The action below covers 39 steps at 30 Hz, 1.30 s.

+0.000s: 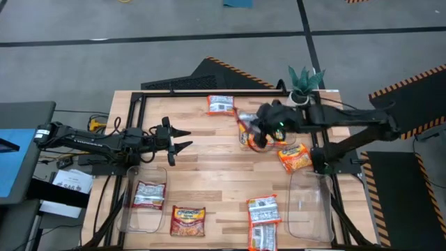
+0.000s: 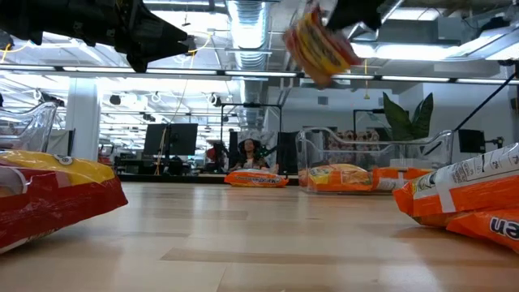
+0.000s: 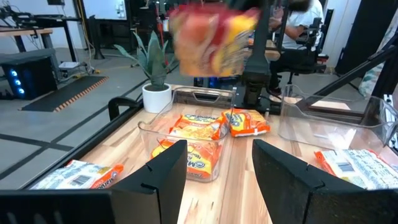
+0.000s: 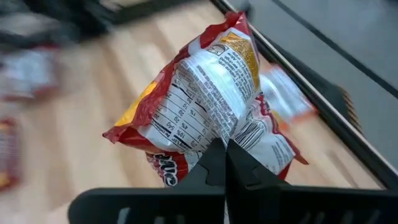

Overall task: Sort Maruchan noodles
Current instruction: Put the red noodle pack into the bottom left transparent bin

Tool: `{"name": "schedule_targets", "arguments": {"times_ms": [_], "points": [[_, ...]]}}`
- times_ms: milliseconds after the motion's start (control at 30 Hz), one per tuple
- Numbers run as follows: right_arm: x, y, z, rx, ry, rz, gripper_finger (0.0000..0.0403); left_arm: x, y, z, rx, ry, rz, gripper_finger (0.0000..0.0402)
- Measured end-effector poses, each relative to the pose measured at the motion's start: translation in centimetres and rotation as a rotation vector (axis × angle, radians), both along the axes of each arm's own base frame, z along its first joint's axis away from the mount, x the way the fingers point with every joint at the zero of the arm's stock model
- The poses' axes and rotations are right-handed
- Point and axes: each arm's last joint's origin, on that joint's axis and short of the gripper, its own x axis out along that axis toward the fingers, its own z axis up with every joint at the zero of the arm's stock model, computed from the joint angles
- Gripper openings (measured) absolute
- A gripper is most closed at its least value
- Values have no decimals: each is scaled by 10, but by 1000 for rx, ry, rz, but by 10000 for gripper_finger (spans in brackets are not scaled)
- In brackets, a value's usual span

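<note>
Seen from left to right across the counter (image 1: 209, 178): left gripper (image 1: 180, 139) parked mid-counter, fingers partly open, holding nothing, well apart from any packet. Near front-left, a clear bin (image 1: 143, 209) with one white packet (image 1: 149, 195); beside it, a dark red packet (image 1: 188, 220). Right of centre, right gripper (image 1: 259, 134) pinched fully closed on a red-and-yellow noodle packet (image 4: 205, 106), lifted clear of the counter, hanging directly from the fingertips, long axis tilted. Probably bound for the clear bin, front-left of it.
</note>
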Motion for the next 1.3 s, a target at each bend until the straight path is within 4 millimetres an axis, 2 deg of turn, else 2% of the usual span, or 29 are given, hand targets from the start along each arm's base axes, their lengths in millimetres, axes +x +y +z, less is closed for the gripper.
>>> {"name": "schedule_targets", "arguments": {"times_ms": [100, 167, 267, 367, 467, 600, 733, 833, 1000, 1300], "points": [[5, 23, 7, -29, -83, 59, 8, -1, 0, 1, 0, -8, 0, 171], [15, 34, 5, -54, -114, 104, 7, -2, 0, 5, -1, -24, -1, 171], [39, 43, -10, -84, -105, 153, 7, -6, -1, 14, -2, -67, -27, 171], [69, 48, -35, -74, -82, 228, 7, -12, -1, 20, 0, -105, -65, 171], [105, 53, -68, 3, -97, 348, 7, -20, -1, 24, 1, -122, -72, 171], [146, 65, -107, 85, -214, 543, 7, -32, 0, 30, 13, -162, -62, 171], [181, 73, -134, 144, -344, 690, 7, -42, 0, 34, 6, -193, -63, 171], [206, 78, -139, 158, -438, 768, 7, -44, 0, 34, 4, -183, -63, 171], [242, 85, -136, 140, -525, 855, 7, -43, 0, 32, 3, -171, -63, 171], [285, 93, -138, 139, -620, 942, 15, -43, 0, 32, 2, -167, -63, 171]]}}
